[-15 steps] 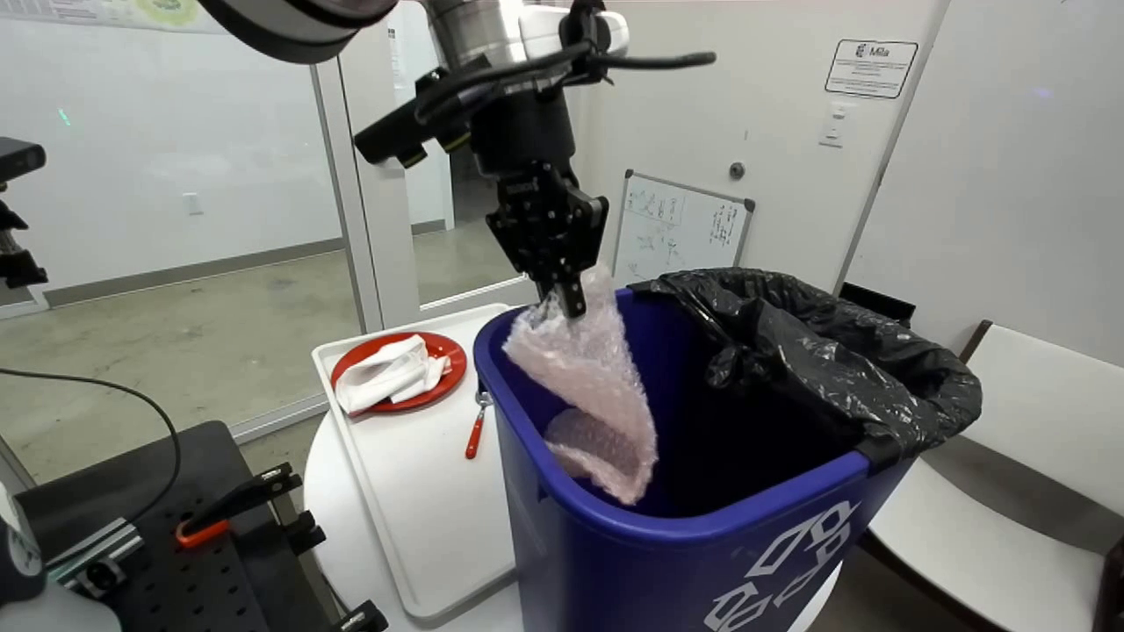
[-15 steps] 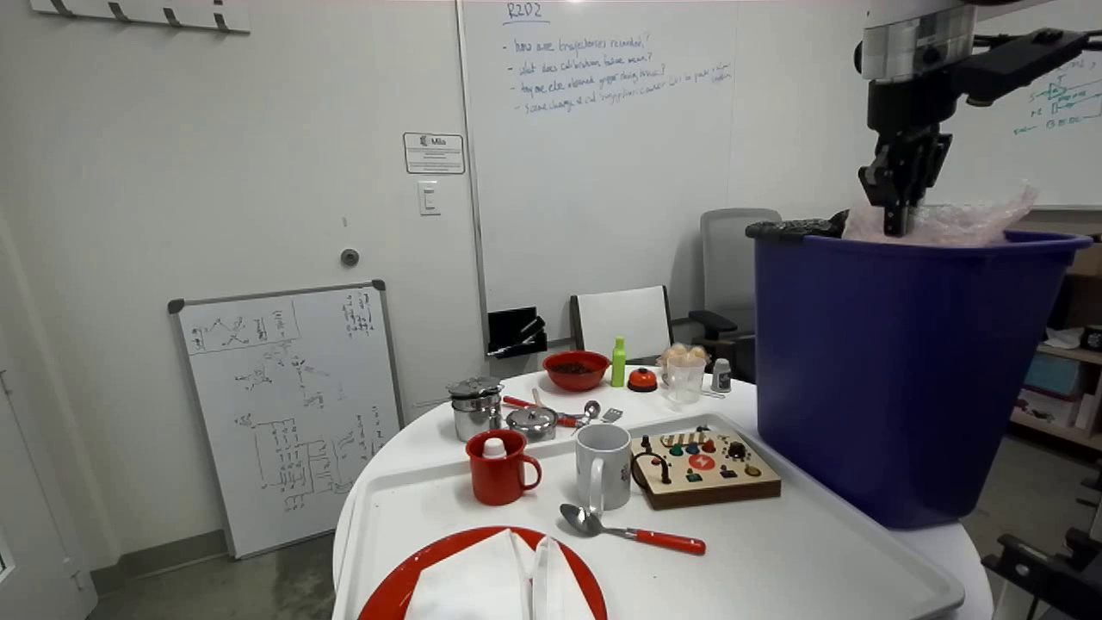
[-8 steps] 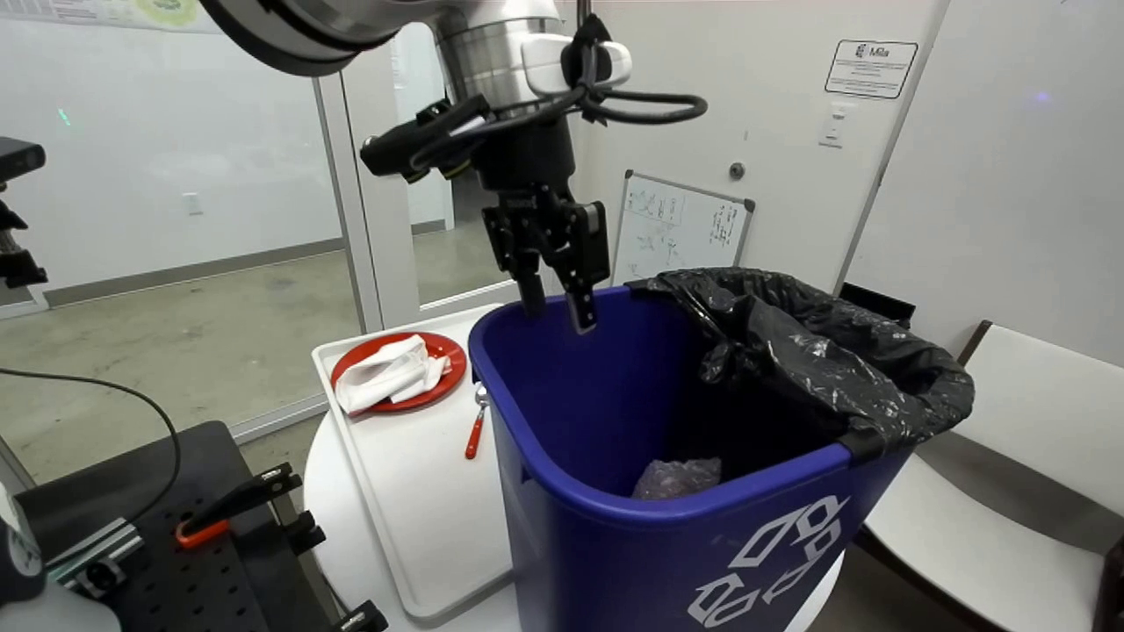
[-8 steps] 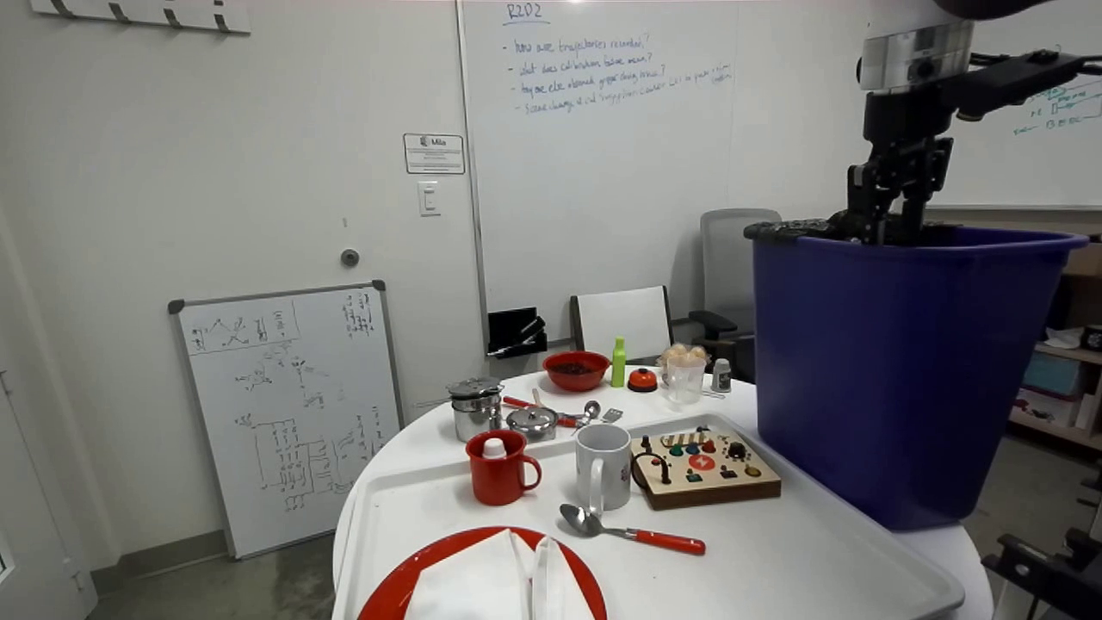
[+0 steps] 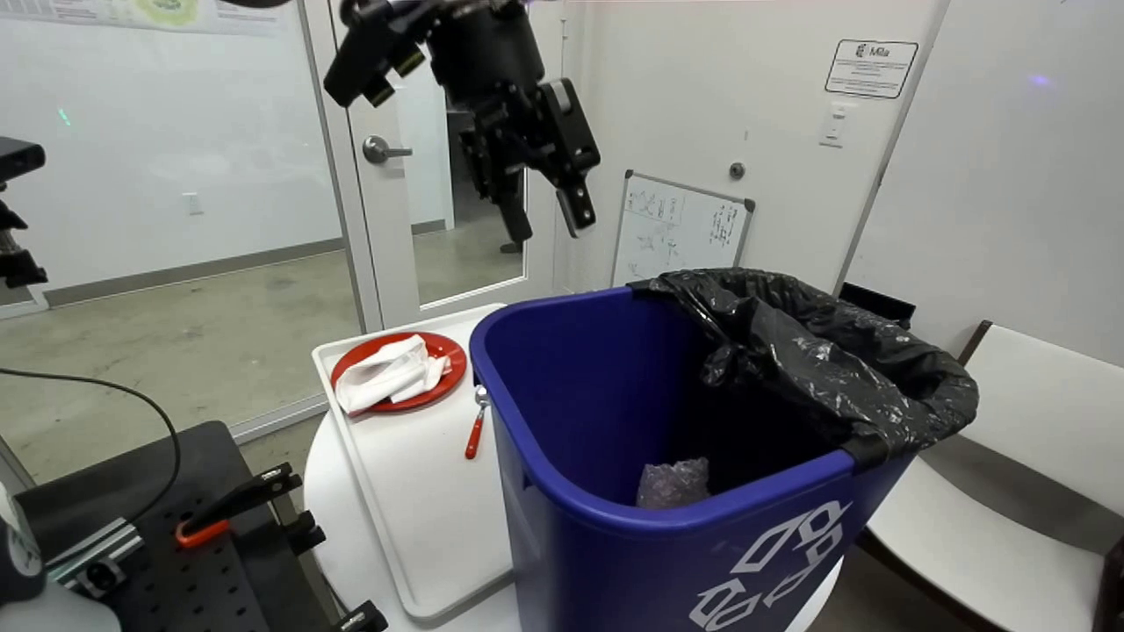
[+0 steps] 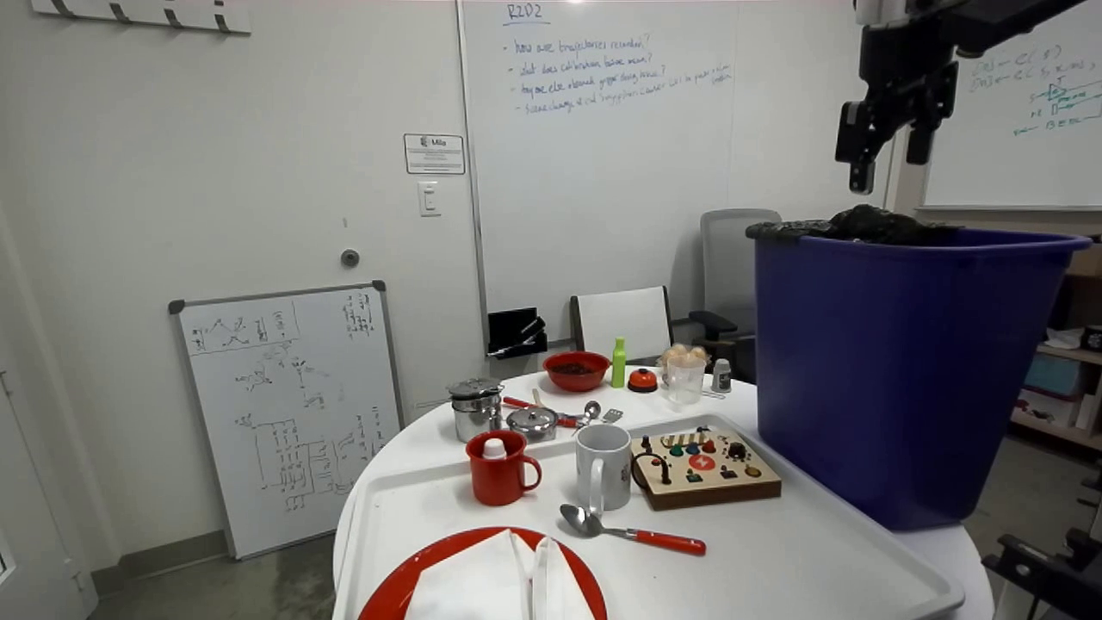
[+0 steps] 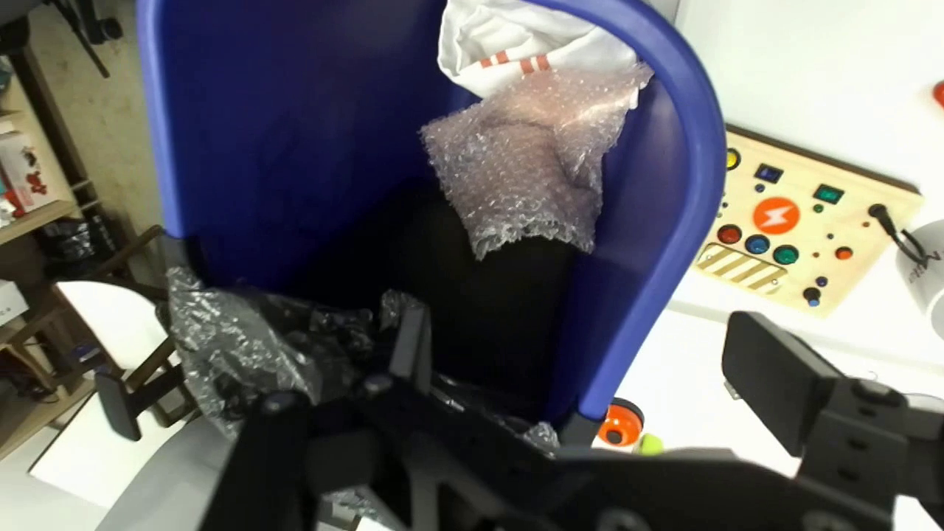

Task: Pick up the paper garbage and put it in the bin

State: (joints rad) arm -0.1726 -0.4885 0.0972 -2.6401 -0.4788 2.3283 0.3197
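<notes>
"Bubble wrap (image 7: 525,169): where is it?"

"It is down inside the bin (image 5: 606,570). In an exterior view you can see just a bit of it, lower than the bin's rim. In the wrist view you can see much more."

"What else is in the bin?"

"You can see a white cloth (image 7: 531,37) with orange marks in there, and the bubble wrap covers part of it. A black bag (image 5: 825,351) hangs over the rim at one end of the bin."

"And the end effector (image 5: 549,230)?"

"In both exterior views you have it up above the bin, apart from it. Its fingers (image 5: 577,211) are spread wide."

"What is around the bin?"

"The bin stands on your white bench (image 6: 943,547), just beside a tray (image 6: 801,560). On the tray, near the bin, you can see a wooden button board (image 6: 706,469). A white mug (image 6: 615,465) sits next to the board, farther from the bin, and a red mug (image 6: 492,480) is farther still. A spoon (image 6: 671,541) lies between the bin and a red plate (image 6: 443,547). That plate is well apart from the bin, and you can see a white napkin (image 6: 473,579) on it."
</notes>
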